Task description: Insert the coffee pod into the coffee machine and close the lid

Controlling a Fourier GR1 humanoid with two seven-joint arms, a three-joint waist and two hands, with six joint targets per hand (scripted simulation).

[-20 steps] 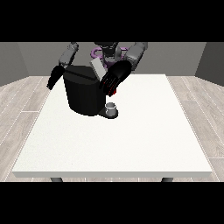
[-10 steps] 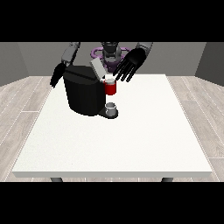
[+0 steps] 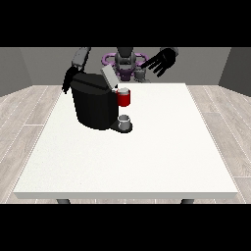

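The black coffee machine (image 3: 95, 105) stands on the white table (image 3: 147, 157) at the back left. Its grey lid (image 3: 108, 76) is tilted up. A red thing at the machine (image 3: 124, 98) shows below the lid at the front. A small grey thing (image 3: 125, 121) sits on the machine's low base. The hand at the view's right (image 3: 162, 61) is raised above the table's far edge, to the right of the machine, with its fingers spread and nothing in it. The hand at the view's left (image 3: 68, 81) hangs dark behind the machine's left side.
The robot's torso (image 3: 125, 61) stands behind the table's far edge. Another small grey thing (image 3: 140, 74) shows in front of it. Grey wooden floor surrounds the table.
The hand at the view's right has lifted off the machine's front and swung up and to the right. The red thing, covered a second ago, now shows.
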